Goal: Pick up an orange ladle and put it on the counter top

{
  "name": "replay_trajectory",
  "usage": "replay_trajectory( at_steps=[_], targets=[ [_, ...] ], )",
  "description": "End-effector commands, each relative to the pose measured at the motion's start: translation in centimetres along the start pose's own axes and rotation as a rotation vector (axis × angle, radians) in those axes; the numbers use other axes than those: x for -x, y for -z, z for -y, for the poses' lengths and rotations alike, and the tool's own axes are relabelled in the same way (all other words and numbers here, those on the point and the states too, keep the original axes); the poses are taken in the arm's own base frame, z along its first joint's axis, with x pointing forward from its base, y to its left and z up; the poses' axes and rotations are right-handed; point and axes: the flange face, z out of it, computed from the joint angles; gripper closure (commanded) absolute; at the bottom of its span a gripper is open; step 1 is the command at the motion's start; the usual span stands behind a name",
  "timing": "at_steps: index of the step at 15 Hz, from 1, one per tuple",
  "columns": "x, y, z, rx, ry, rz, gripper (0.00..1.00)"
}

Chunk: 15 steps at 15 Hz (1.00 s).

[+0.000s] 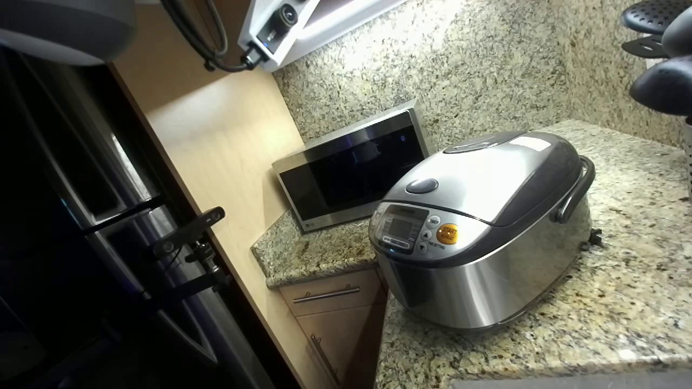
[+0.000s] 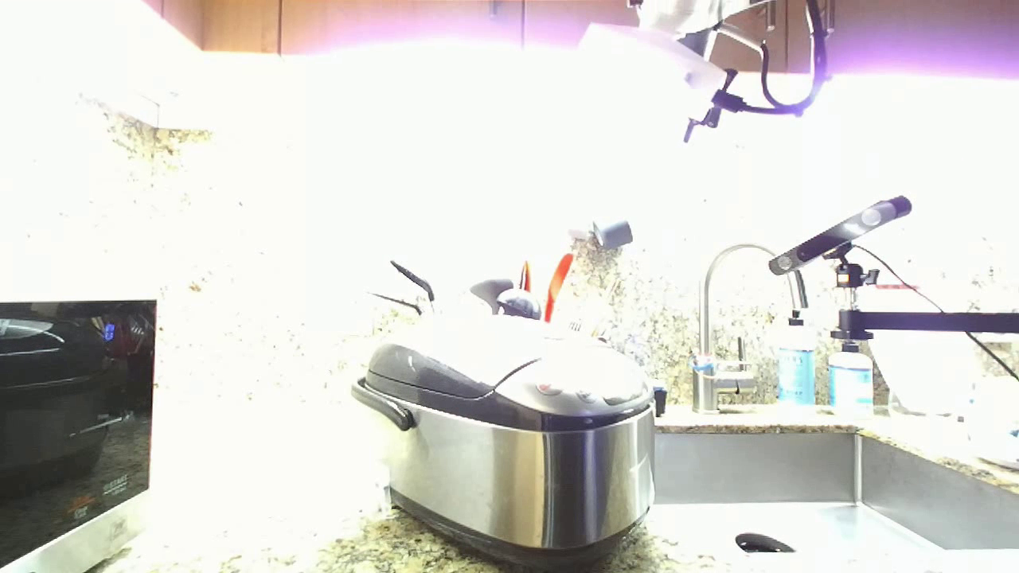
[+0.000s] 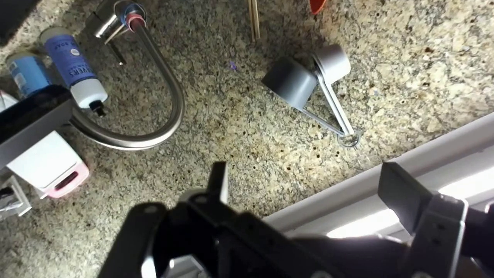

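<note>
In an exterior view the bright orange ladle (image 2: 559, 285) stands upright behind the rice cooker, with only its upper part showing. A thinner orange piece (image 2: 525, 276) stands beside it. An orange tip (image 3: 317, 4) shows at the top edge of the wrist view; I cannot tell which piece it is. The speckled granite counter top (image 1: 638, 302) lies under the rice cooker, and also shows in an exterior view (image 2: 350, 549). My gripper (image 3: 305, 172) is open and empty, its fingers wide apart before the granite wall, apart from the orange tip. Its fingers do not show clearly in the exterior views.
The steel rice cooker (image 1: 486, 243) stands near the counter edge. A microwave (image 1: 351, 167) is behind it. Dark utensils (image 1: 667, 81) rise at the right. Measuring cups (image 3: 308, 77) hang on the wall. A faucet (image 3: 177, 104), sink (image 2: 756, 469) and camera on a stand (image 2: 840, 239) are nearby.
</note>
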Motion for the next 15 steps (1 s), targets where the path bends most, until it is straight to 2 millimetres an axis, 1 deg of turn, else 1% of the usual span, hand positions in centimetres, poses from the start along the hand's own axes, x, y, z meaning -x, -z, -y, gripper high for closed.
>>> replay_trajectory(
  at_steps=[1, 3, 4, 6, 8, 10, 13, 15],
  targets=[
    [2.6, -3.9, 1.1, 0.02, 0.067, 0.068, 0.0],
    [4.2, -6.4, 1.9, 0.061, 0.137, 0.134, 0.0],
    [4.7, -7.5, 2.3, 0.077, 0.162, 0.134, 0.0],
    [4.8, -9.4, 3.4, 0.107, 0.215, 0.092, 0.0],
    [4.4, -10.7, 4.5, 0.127, 0.245, 0.059, 0.0],
    [3.8, -11.5, 5.8, 0.14, 0.281, 0.014, 0.0],
    [3.4, -11.5, 7.7, 0.129, 0.362, -0.006, 0.0],
    [3.4, -11.6, 8.5, 0.14, 0.417, 0.021, 0.0]
  ],
)
